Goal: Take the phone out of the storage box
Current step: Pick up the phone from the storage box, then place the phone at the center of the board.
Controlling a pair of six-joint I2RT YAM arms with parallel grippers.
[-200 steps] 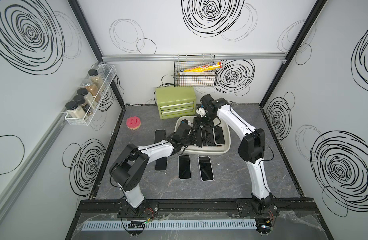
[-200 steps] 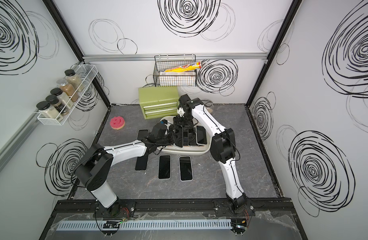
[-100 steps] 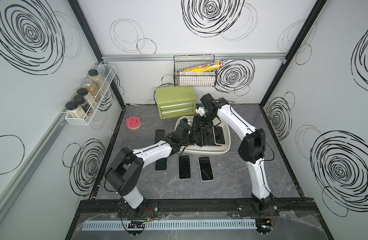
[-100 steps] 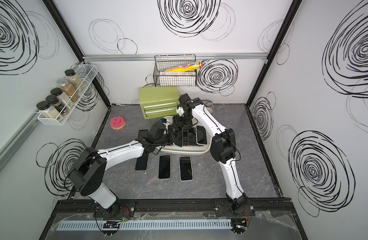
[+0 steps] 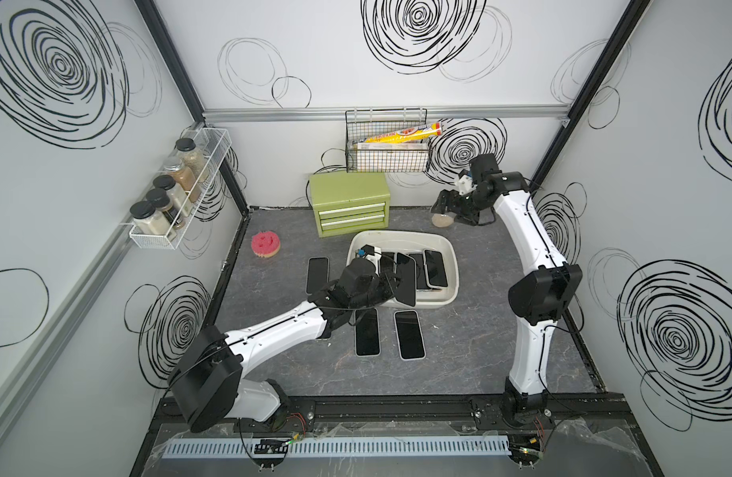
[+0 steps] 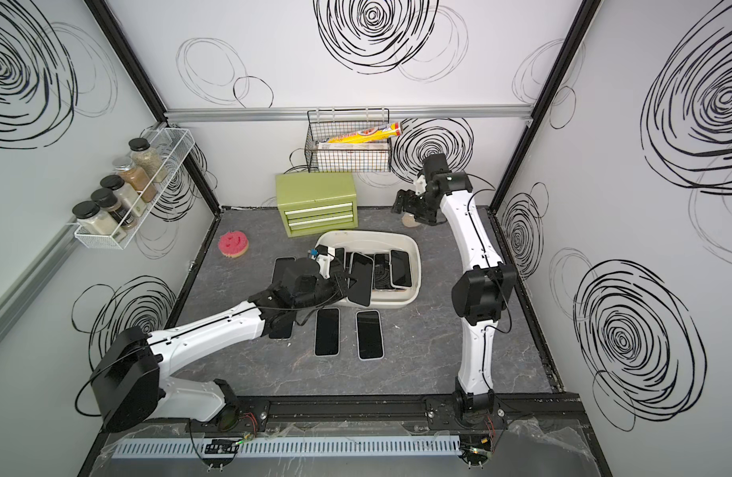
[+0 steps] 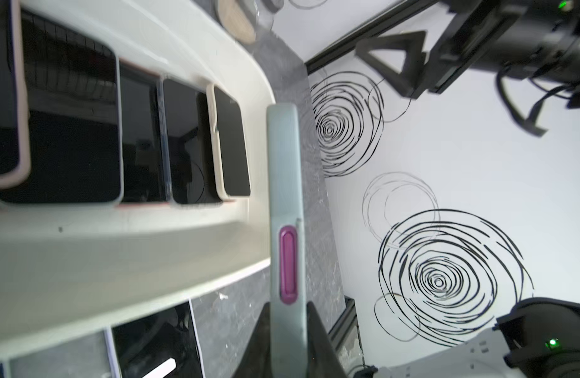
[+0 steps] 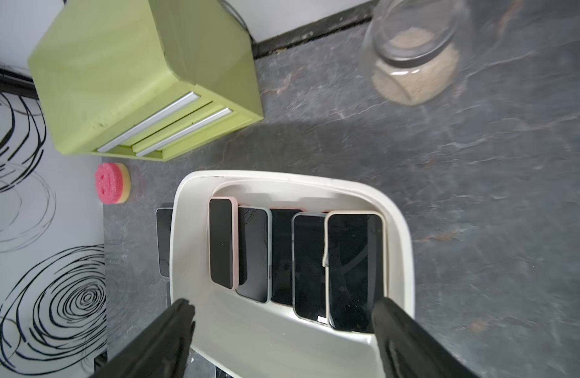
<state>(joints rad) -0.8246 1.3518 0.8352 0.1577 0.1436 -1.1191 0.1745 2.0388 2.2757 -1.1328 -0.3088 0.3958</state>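
Grey-green casing with a magenta button is shown only by the left wrist view on the phone [image 7: 285, 196], clenched in the left gripper [image 7: 287, 314] over the near rim of the storage box [image 5: 401, 236]. The right gripper [image 5: 445, 204] is spread wide, far right.

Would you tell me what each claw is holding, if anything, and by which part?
The left claw pinches a grey-cased phone by one long side, across its faces; the right claw is open and empty.

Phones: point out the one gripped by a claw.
The phone in the grey-green case with a magenta side button, clamped edge-on in the left claw. All others lie in the box or on the table.
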